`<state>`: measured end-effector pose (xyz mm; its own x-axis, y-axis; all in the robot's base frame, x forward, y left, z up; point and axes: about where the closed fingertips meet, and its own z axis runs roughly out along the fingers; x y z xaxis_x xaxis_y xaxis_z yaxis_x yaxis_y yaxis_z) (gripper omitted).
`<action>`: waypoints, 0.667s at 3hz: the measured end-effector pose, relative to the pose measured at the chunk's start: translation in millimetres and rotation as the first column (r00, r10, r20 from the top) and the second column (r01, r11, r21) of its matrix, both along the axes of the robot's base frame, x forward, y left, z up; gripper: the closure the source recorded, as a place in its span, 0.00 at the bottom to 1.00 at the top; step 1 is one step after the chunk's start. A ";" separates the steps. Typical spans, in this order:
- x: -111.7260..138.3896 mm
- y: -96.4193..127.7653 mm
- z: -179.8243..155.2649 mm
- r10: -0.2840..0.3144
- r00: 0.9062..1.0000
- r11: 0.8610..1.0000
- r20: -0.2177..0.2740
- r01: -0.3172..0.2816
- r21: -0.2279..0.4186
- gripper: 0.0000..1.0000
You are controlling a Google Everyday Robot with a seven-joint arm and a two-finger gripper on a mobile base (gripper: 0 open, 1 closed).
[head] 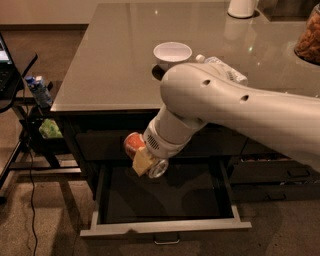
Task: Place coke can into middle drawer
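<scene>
The coke can point(133, 145) is red-orange with a silver end and lies tilted in my gripper point(144, 159). The gripper is shut on the can, with its pale fingers point(142, 161) wrapped around it. The can hangs above the open middle drawer point(165, 226), over its left half, just below the counter's edge. The drawer is pulled out, with a dark bare inside, a light grey front edge and a small metal loop handle point(166, 242). My white arm point(235, 107) reaches in from the right and hides part of the counter.
A white bowl point(172, 53) and a clear plastic bottle point(222, 70) are on the grey counter point(110, 60). A white container point(242, 7) is at the back. A dark side table point(15, 82) with cables and small items point(39, 90) stands left. More drawers point(272, 175) are right.
</scene>
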<state>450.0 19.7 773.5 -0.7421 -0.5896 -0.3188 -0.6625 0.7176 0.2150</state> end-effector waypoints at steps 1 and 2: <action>-1.3 -0.9 -52.8 -0.037 0.997 0.999 -0.066 0.035 -0.021 1.00; 2.7 -3.5 -95.9 -0.075 0.991 0.997 -0.109 0.073 -0.026 1.00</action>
<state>452.6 16.2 677.6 -0.8139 -0.5376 -0.2203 -0.5804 0.7691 0.2676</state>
